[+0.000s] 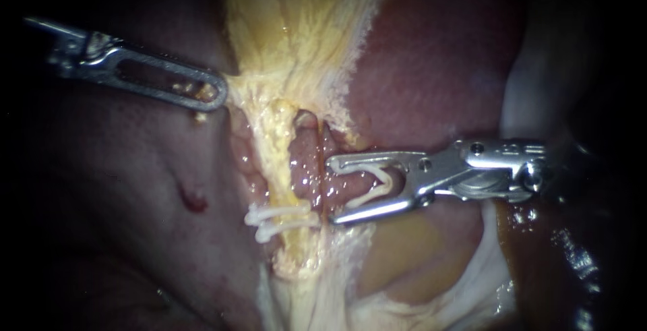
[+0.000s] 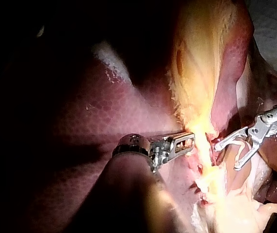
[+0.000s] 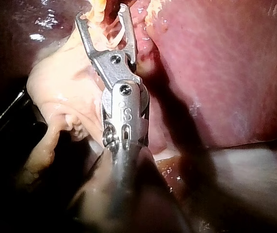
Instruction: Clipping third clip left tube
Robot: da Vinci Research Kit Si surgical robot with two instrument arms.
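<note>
Right instrument (image 1: 331, 192), jaws wide around an open white clip (image 1: 389, 184), sits just beside the upright tube (image 1: 304, 160), pointing squarely across it.

**Three close cameras aimed at one patch of tissue**

Your endoscope sits close and faces the yellow tissue (image 1: 296, 68) that runs down mid-frame. The left instrument (image 1: 214, 94) enters from the upper left of the frame, and the right instrument (image 1: 331, 192) enters from the right edge. Your left wrist camera looks along its own shaft from farther back, with the right instrument just across the yellow tissue from its tip. Your right wrist camera rides nearest, looking up its shaft at the jaws holding the white clip (image 1: 387, 187). All three views share the yellow tissue, the clip and the liver (image 1: 438, 54).
</note>
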